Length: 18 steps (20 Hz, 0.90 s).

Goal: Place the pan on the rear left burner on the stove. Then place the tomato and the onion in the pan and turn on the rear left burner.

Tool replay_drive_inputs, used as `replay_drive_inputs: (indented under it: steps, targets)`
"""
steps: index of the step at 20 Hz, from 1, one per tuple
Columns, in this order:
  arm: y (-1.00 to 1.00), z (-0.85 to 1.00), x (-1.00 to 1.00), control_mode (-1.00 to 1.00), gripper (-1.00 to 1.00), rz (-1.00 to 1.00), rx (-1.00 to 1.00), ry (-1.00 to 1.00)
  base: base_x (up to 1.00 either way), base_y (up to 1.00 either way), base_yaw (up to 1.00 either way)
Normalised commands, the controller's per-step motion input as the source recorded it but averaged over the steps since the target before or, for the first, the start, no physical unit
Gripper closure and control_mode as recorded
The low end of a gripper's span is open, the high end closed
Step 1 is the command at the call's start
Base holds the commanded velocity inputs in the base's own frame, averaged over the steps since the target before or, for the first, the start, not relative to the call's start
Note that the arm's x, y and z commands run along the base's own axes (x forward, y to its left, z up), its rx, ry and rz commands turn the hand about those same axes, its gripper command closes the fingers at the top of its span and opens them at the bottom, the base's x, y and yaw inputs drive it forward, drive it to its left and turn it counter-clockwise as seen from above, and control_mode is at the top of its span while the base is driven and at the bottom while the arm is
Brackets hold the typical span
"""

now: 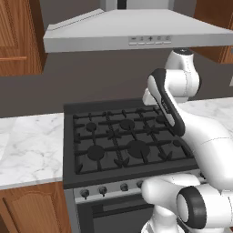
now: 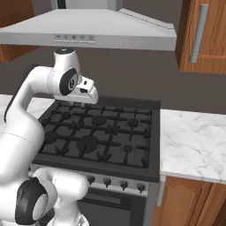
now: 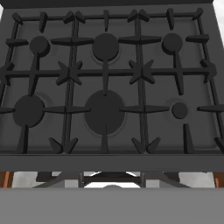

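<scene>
While my arm (image 1: 200, 132) hung folded above the stove (image 2: 99, 132), the black range sat between two marble counters, one (image 1: 27, 145) against its left edge and one (image 2: 194, 141) against its right. Over it spread the grey hood (image 1: 136, 32), with wooden cabinets (image 2: 203, 35) at the upper corners. My wrist was raised over the stove, midway between its left and right sides, and my hand looked straight down on the grates. Bare iron bars crossed every burner. Smallest of what mattered, the rear left burner (image 3: 39, 44) showed its round black cap near the stove's back left corner, uncovered, with nothing resting on it. Dark knobs (image 2: 107, 181) lined the silver front panel. Whether my gripper was released or clenched, I could not tell, since my fingers were hidden.
</scene>
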Motion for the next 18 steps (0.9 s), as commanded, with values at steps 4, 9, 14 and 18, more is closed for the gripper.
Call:
replay_drive_inputs:
  steps: [4, 9, 14, 18]
  targets:
    - [0.00, 0.00, 0.00, 1.00, -1.00, 0.00, 0.00, 0.00, 0.00, 0.00, 0.00]
    - [0.00, 0.00, 0.00, 1.00, -1.00, 0.00, 0.00, 0.00, 0.00, 0.00, 0.00]
    - [0.00, 0.00, 0.00, 1.00, -1.00, 0.00, 0.00, 0.00, -0.20, 0.00, 0.00]
    - [0.00, 0.00, 0.00, 1.00, -1.00, 0.00, 0.00, 0.00, -0.24, 0.00, 0.02]
